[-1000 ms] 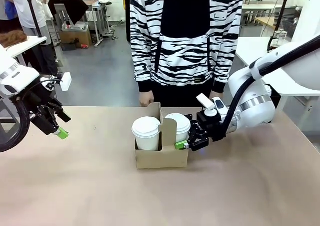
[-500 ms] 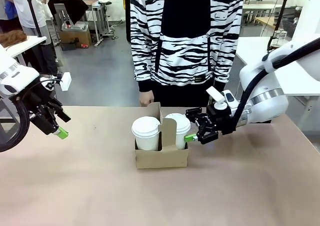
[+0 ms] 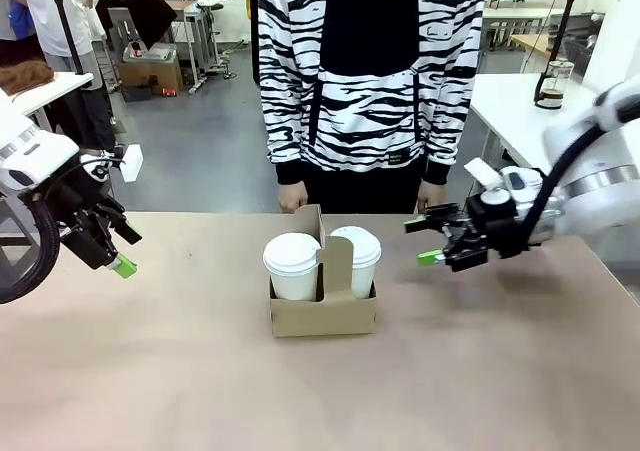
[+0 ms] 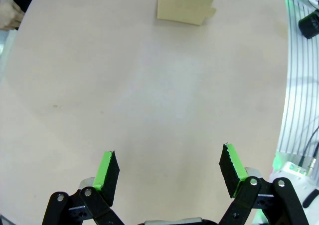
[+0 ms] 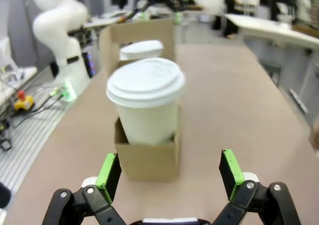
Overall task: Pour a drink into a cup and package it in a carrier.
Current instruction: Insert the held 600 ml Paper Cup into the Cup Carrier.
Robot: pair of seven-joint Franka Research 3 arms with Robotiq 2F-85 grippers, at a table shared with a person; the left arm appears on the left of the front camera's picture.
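Brown carrier (image 3: 322,296) holds two lidded cups at mid-tabletop (image 3: 180,371).
Right gripper (image 3: 432,241), jaws wide and empty, hangs just beside it; left gripper (image 4: 169,170) idles wide, well apart.

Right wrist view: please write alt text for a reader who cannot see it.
A brown carrier on a table holds two lidded white cups, the nearer cup in front of the open right gripper, whose green pads touch nothing. A white robot arm stands behind, at left.
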